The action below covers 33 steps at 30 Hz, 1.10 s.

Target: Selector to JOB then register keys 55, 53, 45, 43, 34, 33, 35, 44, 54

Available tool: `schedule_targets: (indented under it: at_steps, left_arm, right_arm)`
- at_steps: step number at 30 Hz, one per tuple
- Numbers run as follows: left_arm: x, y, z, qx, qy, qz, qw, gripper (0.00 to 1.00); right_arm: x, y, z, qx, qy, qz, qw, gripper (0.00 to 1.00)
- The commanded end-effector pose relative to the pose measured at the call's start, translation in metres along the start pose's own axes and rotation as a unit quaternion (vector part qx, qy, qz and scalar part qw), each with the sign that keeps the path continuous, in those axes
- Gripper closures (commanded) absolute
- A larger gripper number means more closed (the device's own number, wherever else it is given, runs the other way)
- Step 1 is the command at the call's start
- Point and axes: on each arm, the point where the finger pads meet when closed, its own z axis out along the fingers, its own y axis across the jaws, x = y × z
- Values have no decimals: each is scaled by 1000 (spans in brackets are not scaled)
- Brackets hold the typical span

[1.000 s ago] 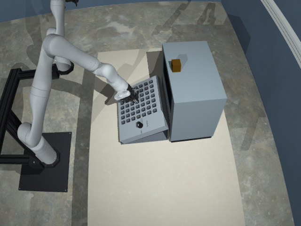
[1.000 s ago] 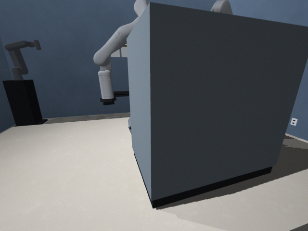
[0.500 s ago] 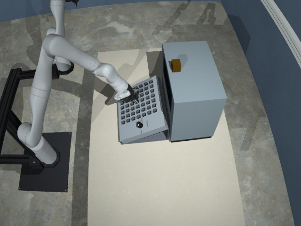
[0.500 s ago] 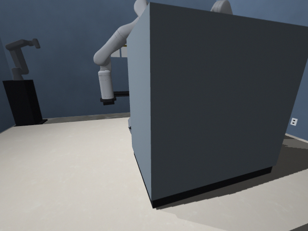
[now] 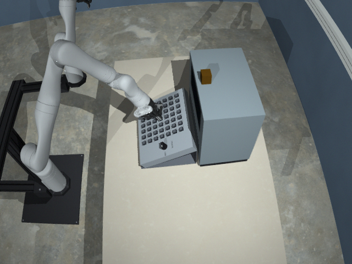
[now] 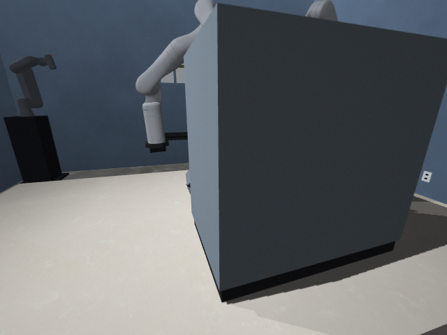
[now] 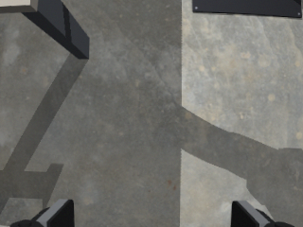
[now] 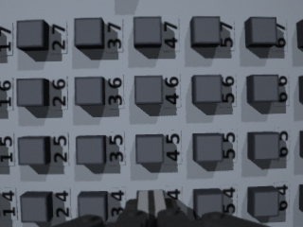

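Robotics lab w/ concrete floor (image 5: 227,213) (image 7: 137,118), blue walls (image 5: 307,56) (image 6: 100,43), 2 mounted arms (image 5: 48,91) (image 5: 68,22)

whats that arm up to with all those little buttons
The right gripper, shut on nothing, is over the keypad, its tips covering key 44 in the wrist view. I can't tell whether it is pressing. No visible key is lit. The left gripper, open, is away over the floor, holding nothing.
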Motion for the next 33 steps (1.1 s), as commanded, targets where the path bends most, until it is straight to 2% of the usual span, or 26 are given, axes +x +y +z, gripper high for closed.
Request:
schedule_targets:
  at_steps: [1, 23, 33]
  left_arm:
    - [0, 0, -1, 0, -1, 0, 1000, 2]
    - [0, 0, -1, 0, -1, 0, 1000, 2]
    - [0, 0, -1, 0, -1, 0, 1000, 2]
  right_arm:
    - [0, -1, -1, 1, -1, 0, 1000, 903]
    - [0, -1, -1, 1, -1, 0, 1000, 903]
    - [0, -1, -10, 1, -1, 0, 1000, 903]
